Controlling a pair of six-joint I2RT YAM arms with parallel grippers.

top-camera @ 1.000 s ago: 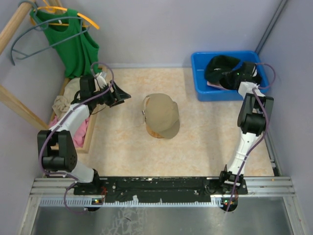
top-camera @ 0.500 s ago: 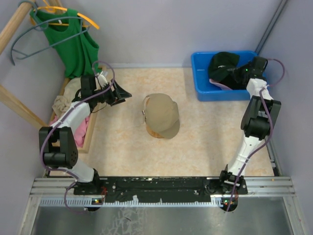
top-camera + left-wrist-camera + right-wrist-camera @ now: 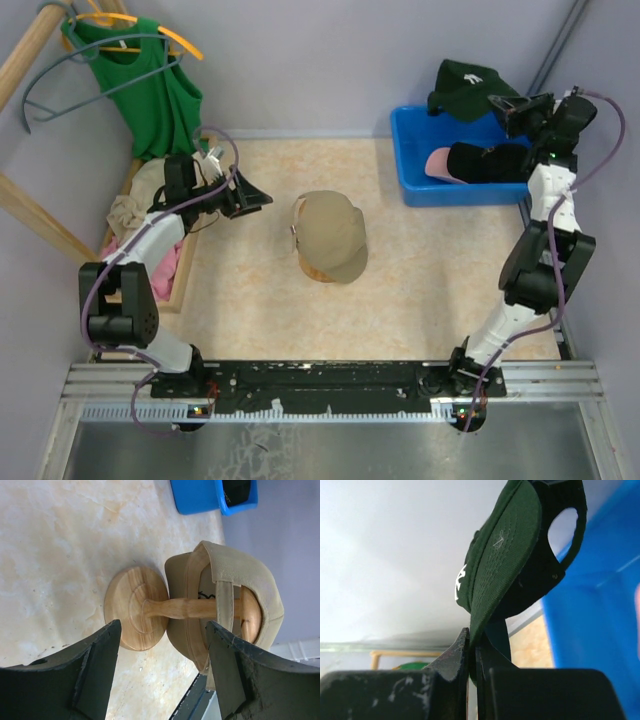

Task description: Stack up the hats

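Tan cap: soft tan fabric baseball cap (image 3: 330, 235) with a curved brim sits on a small round wooden stand (image 3: 135, 607) in the middle of the pale speckled table (image 3: 250, 300). It is the only hat there.
Left gripper: left gripper (image 3: 256, 196) hangs low just beside the tan cap, on its left side. Its two dark fingers (image 3: 95, 670) are spread wide and hold nothing.
Side tray: pink and cream cloths (image 3: 130, 215) lie in a wooden tray at the left edge. They are not part of the job.
Blue bin: blue plastic bin (image 3: 410, 160) sits at the far right of the table, well apart from the stand. A black fabric cap (image 3: 490, 160) with a pink brim lies inside it.
Right gripper: right gripper (image 3: 512, 108) is up above the far side of the bin. It is pinched tight on the brim of the green cap.
Green cap: dark green fabric baseball cap (image 3: 468, 88) with a white logo hangs in the air by its brim, clear of the bin.
Green top: green sleeveless top (image 3: 160, 95) hangs on a hanger in the far left corner.
Done: one hat looks to be in place, and a second is picked up.
Left to do: carry the green cap over and set it on the tan one, then do the same with the black one. I think the job is less than half done.
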